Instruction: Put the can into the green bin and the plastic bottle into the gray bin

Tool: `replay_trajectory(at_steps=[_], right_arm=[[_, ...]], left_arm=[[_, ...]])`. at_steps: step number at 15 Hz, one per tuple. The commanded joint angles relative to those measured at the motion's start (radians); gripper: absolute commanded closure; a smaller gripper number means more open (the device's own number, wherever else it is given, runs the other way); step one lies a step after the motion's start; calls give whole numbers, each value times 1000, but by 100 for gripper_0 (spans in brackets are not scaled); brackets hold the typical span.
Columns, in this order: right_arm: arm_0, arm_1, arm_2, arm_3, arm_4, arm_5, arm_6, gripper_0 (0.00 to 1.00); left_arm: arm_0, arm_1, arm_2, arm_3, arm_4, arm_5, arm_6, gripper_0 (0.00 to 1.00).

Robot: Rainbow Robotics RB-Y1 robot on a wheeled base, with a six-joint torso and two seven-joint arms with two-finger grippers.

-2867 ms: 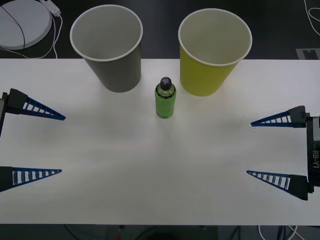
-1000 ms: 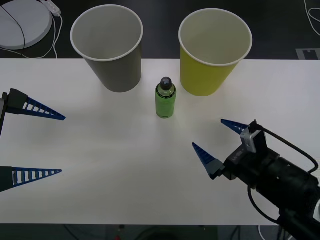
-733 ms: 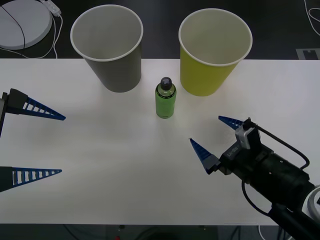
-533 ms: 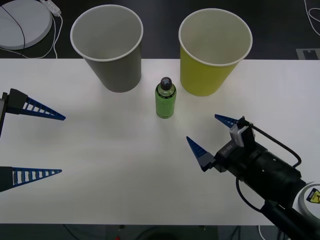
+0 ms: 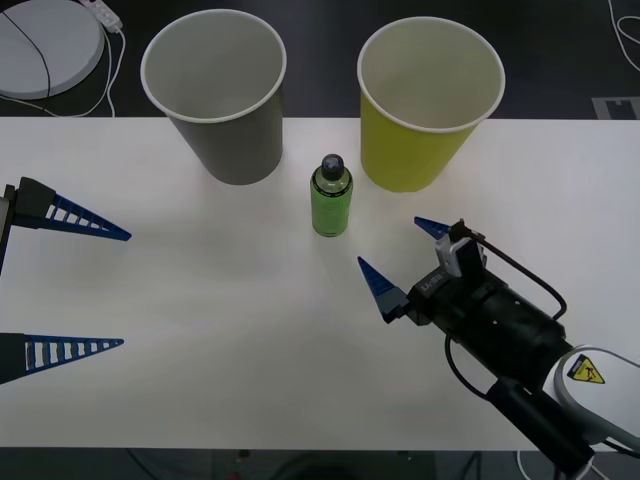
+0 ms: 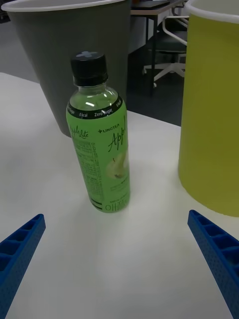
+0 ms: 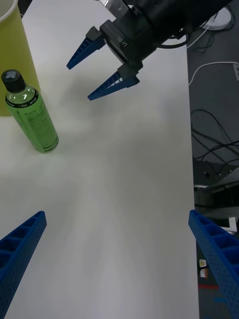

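On a white tabletop, going left to right: the left pincer sits parked at the left edge, its blue fingers spread wide and holding nothing. Behind it, near the far edge, stands the gray bin, upright and showing nothing inside. Just right of it and a little nearer stands the bottle, upright, cap on, between the gray bin and the green bin (touching neither, as far as can be seen). The change is on the right: about three seconds ago the right pincer rested at the right edge, and over the last second it has swung in and crept toward the bottle, its tips now near it but clearly apart. That reads as the approach for the bottle's pickup, with nothing yet binned. The right pincer is wide open, holding and touching nothing; from its wrist camera the bottle stands centred between the two fingers, so a straight advance looks enough before closing. No can is visible.
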Motion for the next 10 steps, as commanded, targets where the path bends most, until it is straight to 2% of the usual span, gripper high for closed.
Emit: replay_trajectory(at_steps=[1,10], right_arm=[[-23,30,13,25,0,3,0,0],[-117,125,19,125,8,3,1,0]], left_arm=[[0,0,0,0,0,0,0,0],[0,0,0,0,0,0,0,0]])
